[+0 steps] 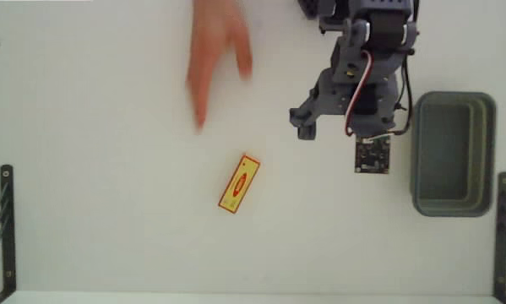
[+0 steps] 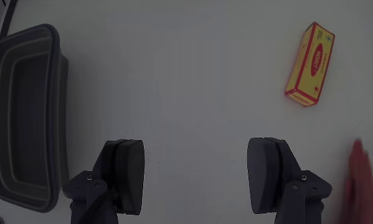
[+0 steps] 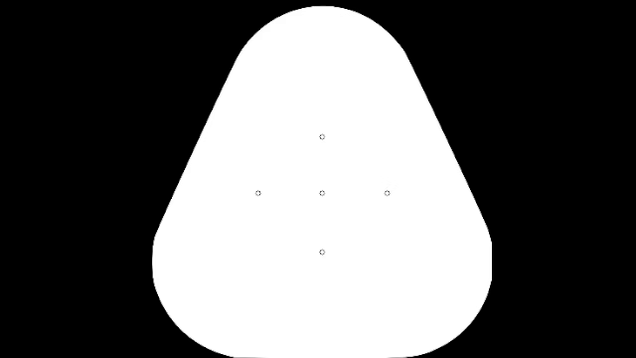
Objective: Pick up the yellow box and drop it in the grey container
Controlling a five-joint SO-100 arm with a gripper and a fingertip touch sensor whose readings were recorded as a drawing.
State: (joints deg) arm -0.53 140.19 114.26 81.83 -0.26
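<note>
The yellow box (image 1: 239,183) lies flat and slanted on the white table, near the middle of the fixed view; the wrist view has the yellow box (image 2: 309,64) at its upper right. The grey container (image 1: 452,154) stands at the right edge in the fixed view, and the grey container (image 2: 25,118) fills the left side of the wrist view. My gripper (image 1: 341,127) hangs above the table between box and container, left of the tub. In the wrist view the gripper (image 2: 195,168) is open wide with only bare table between its fingers (image 2: 125,171).
A blurred human hand (image 1: 219,51) reaches in from the top of the fixed view, above the box, and the hand (image 2: 360,180) shows at the wrist view's lower right. Black brackets (image 1: 3,221) stand at the table's left and right edges.
</note>
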